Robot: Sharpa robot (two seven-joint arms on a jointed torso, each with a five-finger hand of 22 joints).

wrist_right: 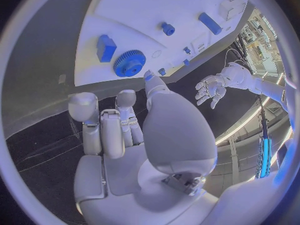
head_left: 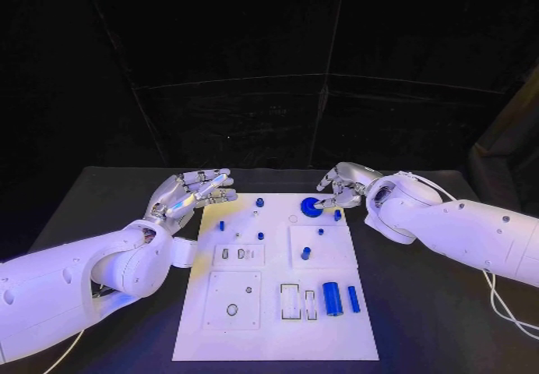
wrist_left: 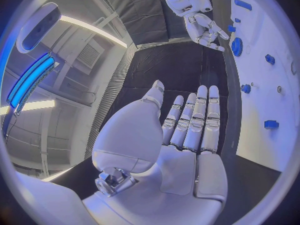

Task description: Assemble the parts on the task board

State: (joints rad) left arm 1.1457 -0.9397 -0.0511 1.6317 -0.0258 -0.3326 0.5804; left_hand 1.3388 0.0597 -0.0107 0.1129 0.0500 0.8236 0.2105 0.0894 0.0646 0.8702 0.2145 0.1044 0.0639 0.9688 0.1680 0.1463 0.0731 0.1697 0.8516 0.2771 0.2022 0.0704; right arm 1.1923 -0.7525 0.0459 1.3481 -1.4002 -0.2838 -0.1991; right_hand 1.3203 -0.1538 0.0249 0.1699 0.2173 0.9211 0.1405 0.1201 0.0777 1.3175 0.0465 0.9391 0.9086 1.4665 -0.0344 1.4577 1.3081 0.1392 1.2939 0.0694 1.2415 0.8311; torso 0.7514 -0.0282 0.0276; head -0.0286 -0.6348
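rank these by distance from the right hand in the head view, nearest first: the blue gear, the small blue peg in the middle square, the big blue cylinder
1. Blue gear, at the board's far edge, right beside the right hand.
2. Small blue peg, mid-board in the middle square.
3. Big blue cylinder, lying toward the board's near end.

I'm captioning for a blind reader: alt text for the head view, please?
A white rectangular task board on a black table carries small blue parts; the right hand reaches a blue gear at its far edge, the left hand hovers open.
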